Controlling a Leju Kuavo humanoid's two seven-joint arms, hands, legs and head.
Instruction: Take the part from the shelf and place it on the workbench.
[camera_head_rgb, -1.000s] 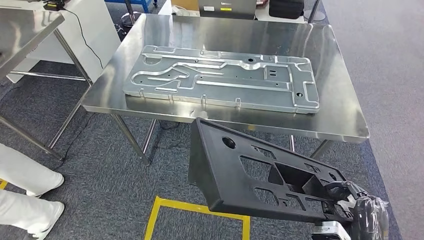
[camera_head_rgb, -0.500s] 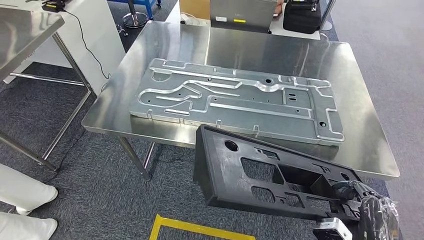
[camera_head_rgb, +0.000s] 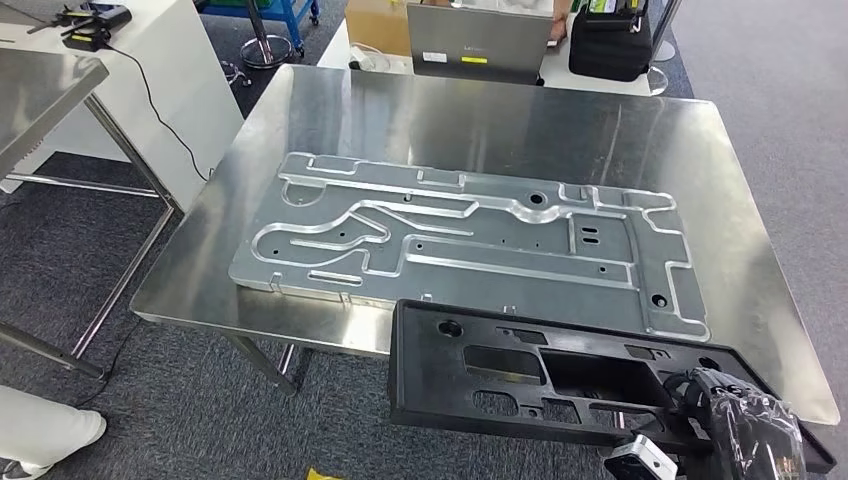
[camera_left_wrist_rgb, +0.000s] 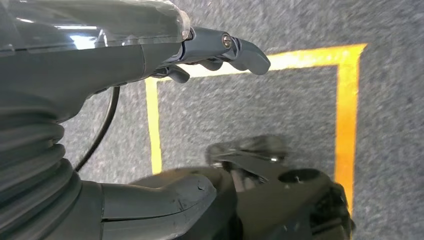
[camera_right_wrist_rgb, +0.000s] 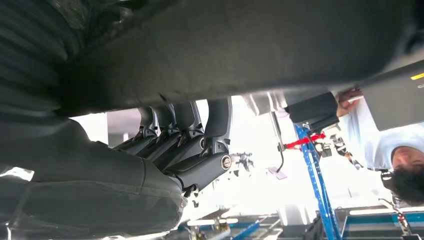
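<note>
At the near edge of the steel workbench (camera_head_rgb: 480, 110), my right hand (camera_head_rgb: 735, 425) has its fingers (camera_right_wrist_rgb: 192, 150) clamped on the black plastic part (camera_head_rgb: 545, 375), which hangs in the air, overlapping the table's front rim. Just beyond lies a large grey metal plate (camera_head_rgb: 470, 240), flat on the bench. My left hand (camera_left_wrist_rgb: 150, 55) hangs over the carpet with yellow floor tape (camera_left_wrist_rgb: 347, 115), fingers loosely apart, holding nothing.
</note>
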